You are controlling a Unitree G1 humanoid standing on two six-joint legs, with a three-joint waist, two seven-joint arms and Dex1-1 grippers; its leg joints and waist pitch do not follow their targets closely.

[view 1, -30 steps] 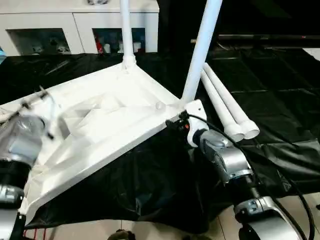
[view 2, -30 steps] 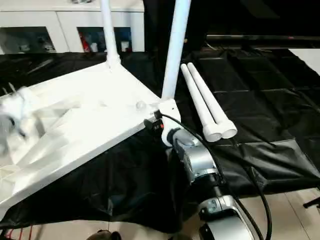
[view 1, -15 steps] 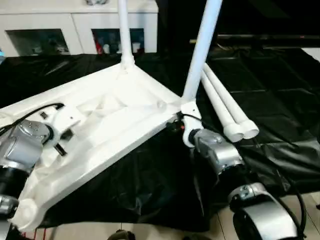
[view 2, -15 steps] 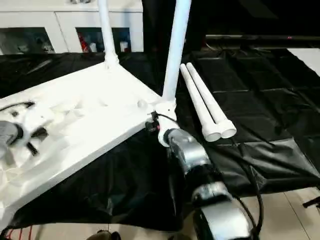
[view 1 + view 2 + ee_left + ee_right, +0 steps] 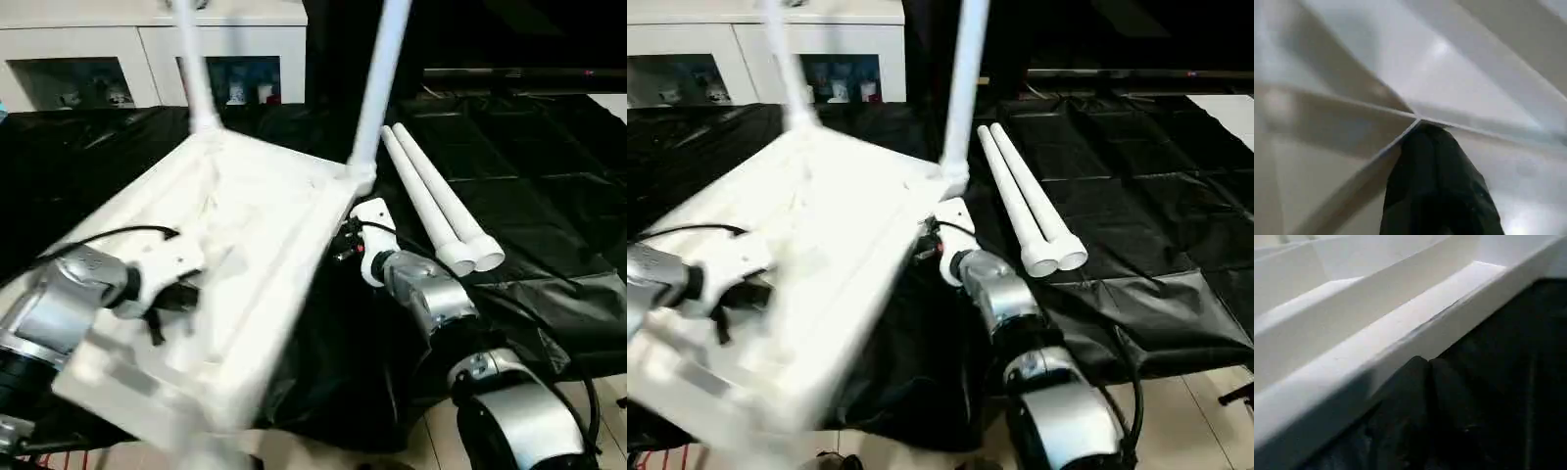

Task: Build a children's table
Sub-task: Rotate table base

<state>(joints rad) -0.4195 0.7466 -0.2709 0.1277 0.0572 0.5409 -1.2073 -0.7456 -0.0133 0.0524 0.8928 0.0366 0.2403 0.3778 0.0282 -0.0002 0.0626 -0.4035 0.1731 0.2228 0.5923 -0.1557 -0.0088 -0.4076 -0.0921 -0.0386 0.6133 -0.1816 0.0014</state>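
The children's table lies upside down and tilted: its white tabletop [image 5: 265,211] shows its ribbed underside. Two white legs stand in the far corner sockets, one [image 5: 377,88] on the right and one [image 5: 191,69] on the left. Two loose legs [image 5: 431,201] lie side by side on the black cloth to the right. My left gripper [image 5: 1420,128] is shut, its tips pressed against a junction of ribs in the underside [image 5: 162,308]. Just below the right-hand standing leg, my right gripper [image 5: 1427,361] is shut against the tabletop's rim [image 5: 343,247].
Black cloth [image 5: 529,176] covers the work surface, with its front edge hanging down to the light floor [image 5: 607,411]. A white glass-door cabinet [image 5: 118,49] stands behind. Cables run along both forearms.
The tabletop has swung round and its near end has shifted right; it blurs with motion. My left gripper moved right with it. My right gripper's fingers have closed at the rim.
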